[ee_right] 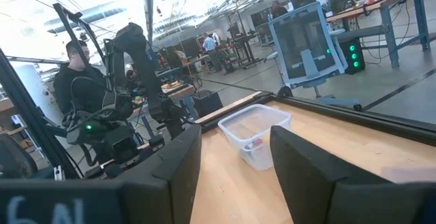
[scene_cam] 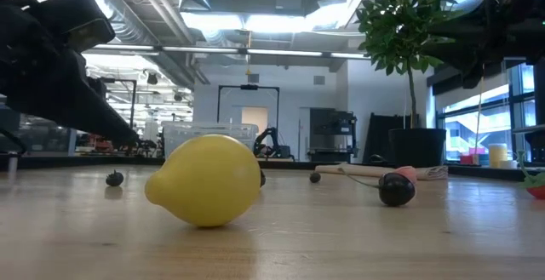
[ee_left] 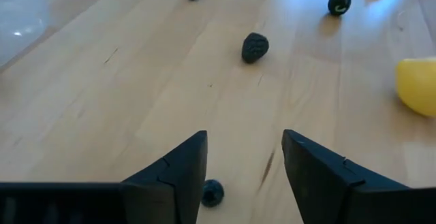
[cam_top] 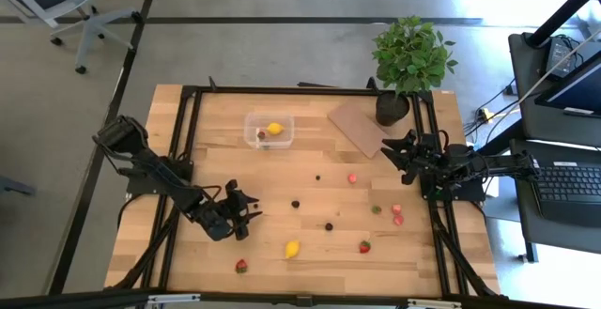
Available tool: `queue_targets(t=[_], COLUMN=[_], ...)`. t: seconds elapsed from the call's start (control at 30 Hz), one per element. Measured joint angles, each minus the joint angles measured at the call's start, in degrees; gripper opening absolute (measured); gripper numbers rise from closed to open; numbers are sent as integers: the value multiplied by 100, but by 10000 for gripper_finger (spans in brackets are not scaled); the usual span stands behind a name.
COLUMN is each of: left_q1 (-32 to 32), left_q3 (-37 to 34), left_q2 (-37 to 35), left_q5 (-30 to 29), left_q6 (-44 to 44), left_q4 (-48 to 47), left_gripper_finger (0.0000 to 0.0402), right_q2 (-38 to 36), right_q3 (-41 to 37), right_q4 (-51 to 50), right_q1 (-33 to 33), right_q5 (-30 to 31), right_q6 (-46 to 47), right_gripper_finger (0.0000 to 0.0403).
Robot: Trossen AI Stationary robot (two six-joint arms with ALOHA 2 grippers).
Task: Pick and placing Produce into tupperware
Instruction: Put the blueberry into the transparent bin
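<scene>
I am logging the tupperware (cam_top: pixel 269 129) holding a lemon (cam_top: pixel 274 128) and one dark piece, roughly ten produce pieces lying loose on the worktop (cam_top: pixel 216 159), left end effector (cam_top: pixel 246 208) part-open over a berry (ee_left: pixel 212 193), right end effector (cam_top: pixel 392 150) waiting part-open, empty.

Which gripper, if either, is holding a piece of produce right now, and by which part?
Neither. The left gripper is open over bare table, a small dark berry lying loose beside one finger. The right gripper is open and empty.
</scene>
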State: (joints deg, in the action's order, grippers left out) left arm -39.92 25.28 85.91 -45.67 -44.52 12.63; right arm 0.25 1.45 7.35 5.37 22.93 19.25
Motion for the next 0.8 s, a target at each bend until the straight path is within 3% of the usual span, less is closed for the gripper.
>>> queue_targets(t=[0.23,0.4,0.57,0.8], left_q1=[4,-57,-171,-181], left_q3=[0,-222,-619,-669], left_q2=[0,-2,-2,-2], left_q5=[-40,-621,-781,-881], left_q6=[1,-75,-581,-259], left_q4=[-28,27,347,703], left_gripper_finger=[179,179,179,179], right_q2=[0,0,0,0], right_q3=[0,0,0,0], right_q4=[-22,-252,-348,-348], right_q1=[-1,0,-1,0], right_q5=[-1,0,1,1], right_q6=[-18,-19,-21,-170], right_gripper_finger=[178,178,178,178])
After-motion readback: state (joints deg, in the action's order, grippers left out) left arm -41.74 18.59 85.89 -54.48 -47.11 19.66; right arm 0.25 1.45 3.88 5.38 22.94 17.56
